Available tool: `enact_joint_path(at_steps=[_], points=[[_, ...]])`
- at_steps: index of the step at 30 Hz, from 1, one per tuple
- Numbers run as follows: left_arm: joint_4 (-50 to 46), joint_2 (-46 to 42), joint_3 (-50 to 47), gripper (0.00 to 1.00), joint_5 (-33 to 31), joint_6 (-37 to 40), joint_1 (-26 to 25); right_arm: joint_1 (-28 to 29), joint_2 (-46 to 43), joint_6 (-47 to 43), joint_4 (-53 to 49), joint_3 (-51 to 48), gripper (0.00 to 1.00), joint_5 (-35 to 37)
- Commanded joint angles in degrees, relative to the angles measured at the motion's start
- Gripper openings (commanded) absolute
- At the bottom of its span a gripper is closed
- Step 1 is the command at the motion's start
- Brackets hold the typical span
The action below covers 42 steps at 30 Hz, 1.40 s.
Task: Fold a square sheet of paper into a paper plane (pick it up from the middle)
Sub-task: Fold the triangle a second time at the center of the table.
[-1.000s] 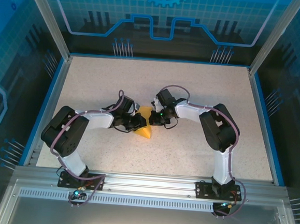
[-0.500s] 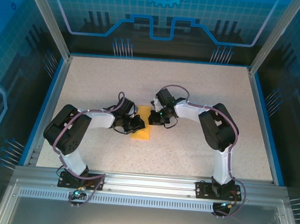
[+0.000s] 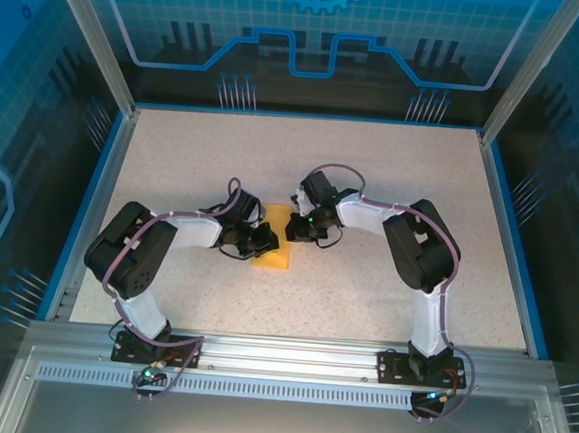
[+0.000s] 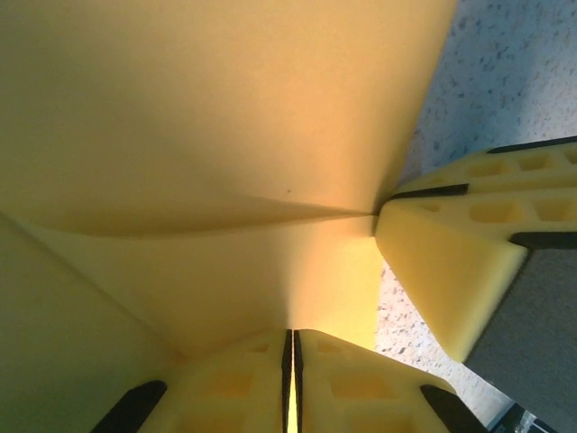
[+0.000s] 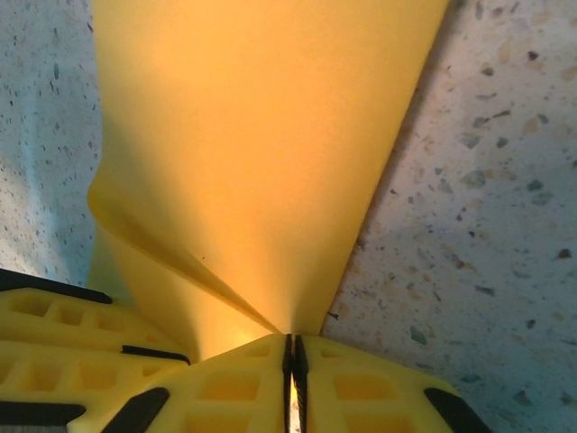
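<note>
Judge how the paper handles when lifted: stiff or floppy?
Probably floppy: the paper bows and creases between the left gripper and right gripper. Likely light, as its curled edge looks thin. It might tear if pulled apart.

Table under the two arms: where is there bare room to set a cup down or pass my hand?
Bare table runs along the far blue rim, and a near patch lies between the left arm's base and the right arm's base. Crowded mid-table, where left gripper and right gripper pinch the folded paper.
</note>
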Motion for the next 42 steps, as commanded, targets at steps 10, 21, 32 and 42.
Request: enact_joint_path(at_steps=[10,21,32,42], points=[[-2.7,0.4,0.4,0.13,-2.8,-1.1,0.4,0.4,-6.5,2.3,0.6,-1.7,0.24,3.2],[-2.9,0.6,0.1,0.1,-4.4,-2.2,0.0,3.6,-9.1,4.9,3.4,-7.4,0.15,-2.6],[-2.8,0.9,-0.3,0.09,-4.7,-2.6,-0.2,6.6,-8.0,7.9,6.6,-10.7,0.08,-6.0],[-3.0,0.5,-1.1,0.08,-5.7,-3.3,-0.2,7.1,-8.6,6.8,2.8,-15.2,0.08,-3.2]])
